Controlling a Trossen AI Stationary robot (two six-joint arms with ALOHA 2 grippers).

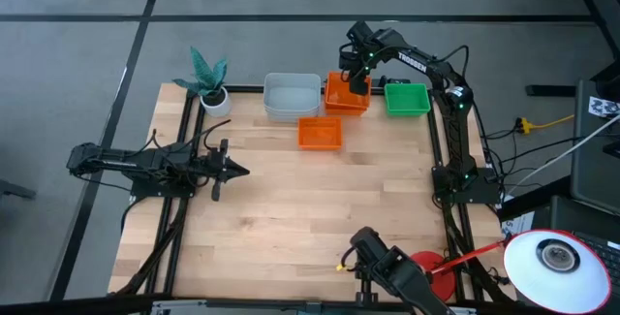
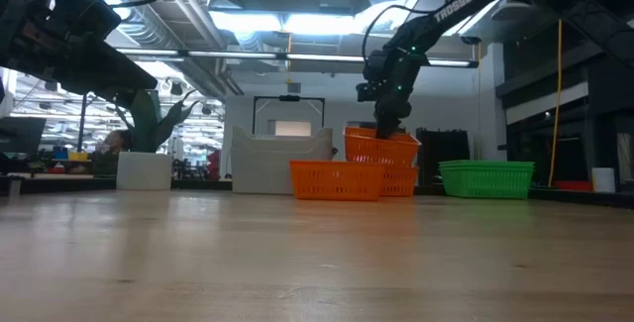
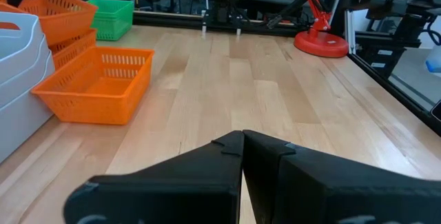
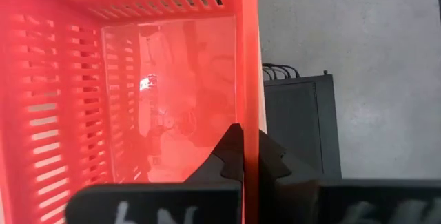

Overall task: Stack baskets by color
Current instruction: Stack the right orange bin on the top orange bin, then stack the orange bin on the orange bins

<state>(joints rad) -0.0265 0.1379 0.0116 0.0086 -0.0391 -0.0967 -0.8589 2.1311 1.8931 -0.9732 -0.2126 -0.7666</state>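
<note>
At the table's far edge, my right gripper [image 1: 358, 82] is shut on a tilted orange basket [image 2: 381, 147], which sits over a second orange basket [image 2: 398, 181]. A third orange basket [image 1: 319, 133] stands alone on the wood, nearer than those two. Left of them is the pale grey basket [image 1: 292, 95], and to their right the green basket [image 1: 406, 99]. My left gripper [image 3: 242, 141] is shut on nothing, low over the table's left side. My right gripper pinches one side wall of the upper orange basket at its rim [image 4: 249, 114], one finger inside the basket and one outside. The fingers come steeply from above. The basket hangs tilted over the orange basket below; whether they touch I cannot tell.
A white pot with a teal plant [image 1: 209, 87] stands at the far left corner. A red lamp base [image 1: 431, 267] sits at the near right edge. Bare wood [image 1: 291, 208] spreads across the middle and near side. Black frame rails [image 1: 441, 150] run along the table's sides.
</note>
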